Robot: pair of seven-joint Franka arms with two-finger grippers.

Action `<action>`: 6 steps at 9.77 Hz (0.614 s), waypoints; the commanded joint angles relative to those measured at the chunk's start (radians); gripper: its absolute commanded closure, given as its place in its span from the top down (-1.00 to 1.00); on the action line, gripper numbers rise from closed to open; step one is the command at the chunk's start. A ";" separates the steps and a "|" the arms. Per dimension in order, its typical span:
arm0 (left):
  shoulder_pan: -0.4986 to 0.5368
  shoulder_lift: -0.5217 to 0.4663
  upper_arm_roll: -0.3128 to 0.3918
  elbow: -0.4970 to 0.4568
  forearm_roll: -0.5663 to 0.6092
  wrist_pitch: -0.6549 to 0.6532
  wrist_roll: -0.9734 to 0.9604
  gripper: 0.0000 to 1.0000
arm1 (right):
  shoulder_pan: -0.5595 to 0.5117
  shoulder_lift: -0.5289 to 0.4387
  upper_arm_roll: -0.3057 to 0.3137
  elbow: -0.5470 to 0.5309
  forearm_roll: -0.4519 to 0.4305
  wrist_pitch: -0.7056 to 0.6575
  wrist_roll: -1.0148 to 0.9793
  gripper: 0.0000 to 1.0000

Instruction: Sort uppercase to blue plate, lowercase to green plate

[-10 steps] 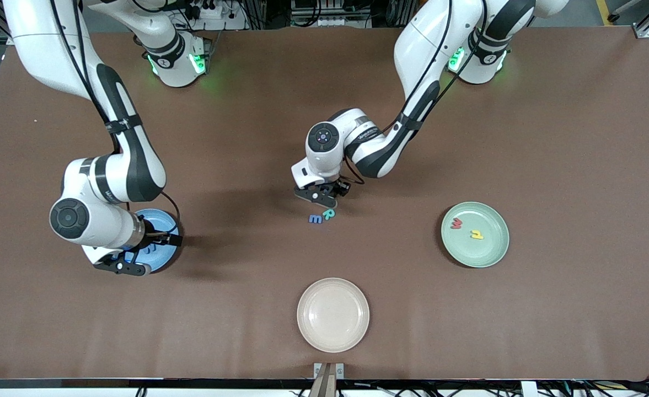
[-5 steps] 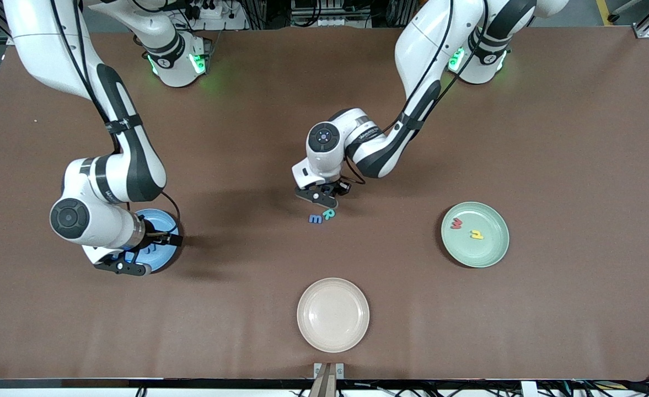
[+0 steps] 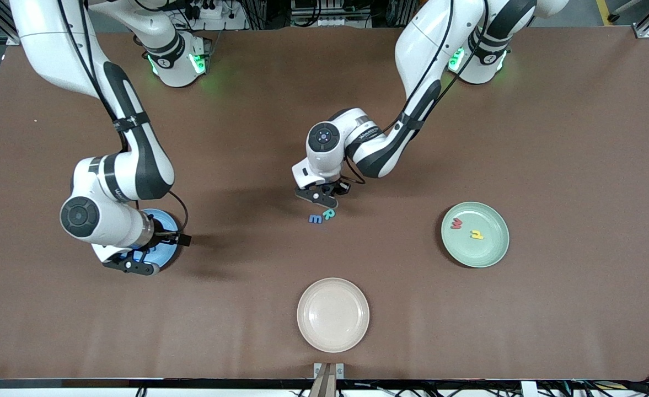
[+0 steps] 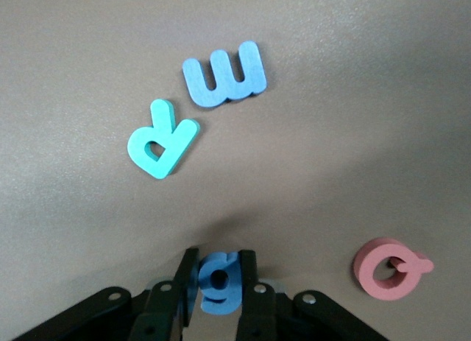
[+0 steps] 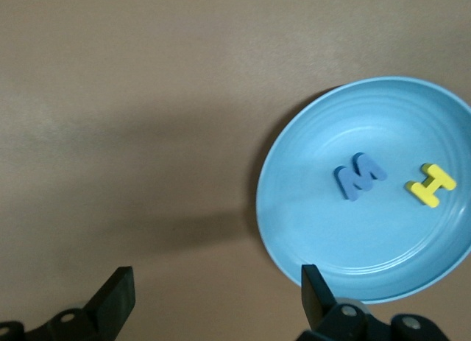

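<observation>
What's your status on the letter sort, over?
Left gripper shut on blue g, mid-table. Right gripper open over blue plate, W and H in. Nothing blocking green plate.

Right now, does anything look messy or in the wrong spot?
Nothing looks wrong. The blue plate holds the blue W and yellow H; the green plate holds the red w and a yellow small letter. The left gripper pinches the blue g. The right gripper is open.
</observation>
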 commanded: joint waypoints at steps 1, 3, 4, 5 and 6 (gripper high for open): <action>0.005 0.009 -0.014 -0.016 0.024 0.009 -0.025 -0.60 | 0.016 -0.013 0.000 0.000 0.012 0.003 0.051 1.00; 0.023 -0.006 -0.014 -0.017 0.026 0.006 -0.005 -0.61 | 0.039 -0.007 0.000 0.020 0.012 0.000 0.124 1.00; 0.028 -0.015 -0.016 -0.017 0.026 -0.012 0.007 -0.61 | 0.047 -0.001 0.000 0.028 0.011 0.000 0.149 1.00; 0.045 -0.029 -0.020 -0.017 0.026 -0.037 0.029 -0.61 | 0.052 0.003 0.000 0.030 0.012 0.000 0.170 1.00; 0.063 -0.047 -0.031 -0.017 0.024 -0.071 0.067 -0.61 | 0.064 0.009 0.000 0.034 0.012 0.002 0.190 1.00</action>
